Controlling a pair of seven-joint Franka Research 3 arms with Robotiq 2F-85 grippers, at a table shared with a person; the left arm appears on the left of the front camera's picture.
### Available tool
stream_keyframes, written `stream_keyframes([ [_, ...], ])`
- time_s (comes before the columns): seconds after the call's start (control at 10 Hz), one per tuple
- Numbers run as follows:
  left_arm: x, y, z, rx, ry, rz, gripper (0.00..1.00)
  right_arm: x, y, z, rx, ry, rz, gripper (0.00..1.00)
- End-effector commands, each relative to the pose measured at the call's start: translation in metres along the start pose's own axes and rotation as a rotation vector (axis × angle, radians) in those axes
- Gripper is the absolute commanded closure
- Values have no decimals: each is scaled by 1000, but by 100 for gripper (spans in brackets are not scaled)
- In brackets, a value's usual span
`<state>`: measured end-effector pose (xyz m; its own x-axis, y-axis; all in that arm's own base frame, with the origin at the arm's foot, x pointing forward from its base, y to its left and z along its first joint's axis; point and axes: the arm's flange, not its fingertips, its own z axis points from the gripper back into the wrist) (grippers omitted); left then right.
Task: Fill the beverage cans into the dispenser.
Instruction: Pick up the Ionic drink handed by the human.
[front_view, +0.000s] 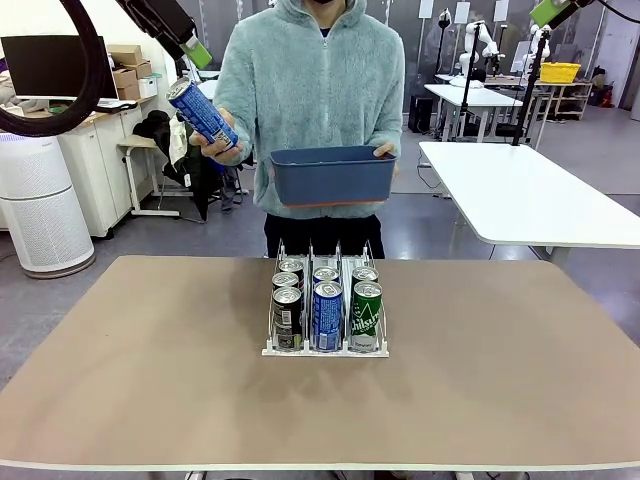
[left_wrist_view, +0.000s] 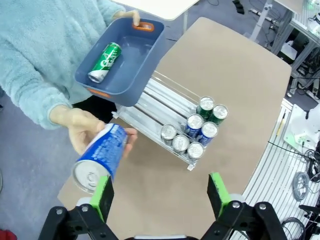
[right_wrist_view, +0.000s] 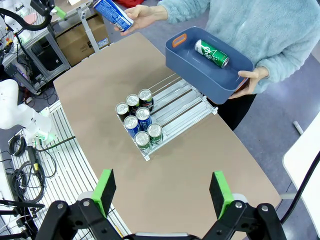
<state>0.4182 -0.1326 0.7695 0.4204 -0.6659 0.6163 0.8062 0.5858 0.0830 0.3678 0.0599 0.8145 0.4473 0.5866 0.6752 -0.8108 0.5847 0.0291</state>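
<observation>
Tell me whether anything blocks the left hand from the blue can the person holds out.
Nothing visible does. The open left hand faces the blue can, whose silver end lies near one green pad, off centre. The person's fingers wrap its far part.

Tan table (front_view: 150, 380) w/ white can dispenser (front_view: 325, 352) near ctr

The blue can (front_view: 203, 115) and green can (left_wrist_view: 105, 61) contrast with the navy bin (front_view: 333, 178).
</observation>
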Motion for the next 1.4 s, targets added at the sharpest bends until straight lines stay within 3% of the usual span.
stream_keyframes([
  [0.0,-2,6,-9,83,13,-4,0,0,2,0,8,0,-8,0],
  [0.3,-18,21,-16,129,7,-2,0,0,2,0,8,0,-8,0],
  [1.3,-54,49,-56,117,-23,-36,0,0,2,0,8,0,-8,0],
])
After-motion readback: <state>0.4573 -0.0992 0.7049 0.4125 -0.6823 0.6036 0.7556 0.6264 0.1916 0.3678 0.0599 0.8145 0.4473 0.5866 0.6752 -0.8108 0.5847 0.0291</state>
